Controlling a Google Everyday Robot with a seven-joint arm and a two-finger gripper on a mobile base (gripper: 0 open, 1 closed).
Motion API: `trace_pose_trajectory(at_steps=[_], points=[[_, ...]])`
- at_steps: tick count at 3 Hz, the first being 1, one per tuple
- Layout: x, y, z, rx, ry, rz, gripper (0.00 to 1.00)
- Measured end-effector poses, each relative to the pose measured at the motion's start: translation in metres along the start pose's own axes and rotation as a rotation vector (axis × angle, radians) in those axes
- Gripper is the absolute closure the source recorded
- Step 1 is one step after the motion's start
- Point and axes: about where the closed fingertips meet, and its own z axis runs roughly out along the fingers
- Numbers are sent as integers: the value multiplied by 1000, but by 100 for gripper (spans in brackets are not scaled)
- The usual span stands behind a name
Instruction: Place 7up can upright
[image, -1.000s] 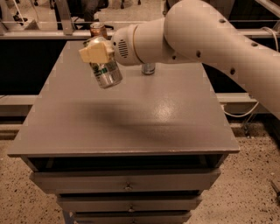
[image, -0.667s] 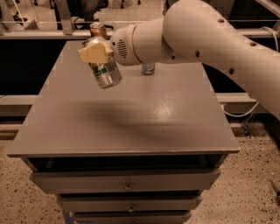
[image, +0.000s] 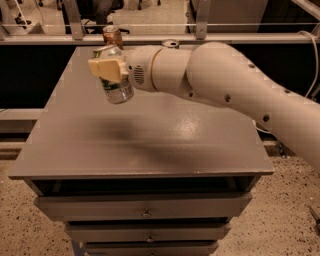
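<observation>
The 7up can (image: 117, 89), silver-white with green markings, hangs tilted above the back left part of the grey table (image: 150, 145). My gripper (image: 107, 68) is shut on its upper part, with the beige fingers (image: 104, 66) clamped around it. The can's lower end points down and to the right, clear of the table top. The white arm reaches in from the right.
A brown-orange can (image: 112, 36) stands at the table's back edge, just behind the gripper. The top of a slim silver can (image: 170, 44) shows above the arm at the back middle. Drawers sit below the table front. A rail runs behind the table.
The arm has turned a little with the can in its grip. It now covers the body of the slim silver can, leaving only its top showing.
</observation>
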Motion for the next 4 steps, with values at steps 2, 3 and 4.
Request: trace_pose_trajectory(at_steps=[2, 3, 4], points=[[10, 26, 22, -89, -141, -154, 100], [29, 33, 28, -138, -149, -168, 100], [52, 36, 32, -171, -143, -141, 100]])
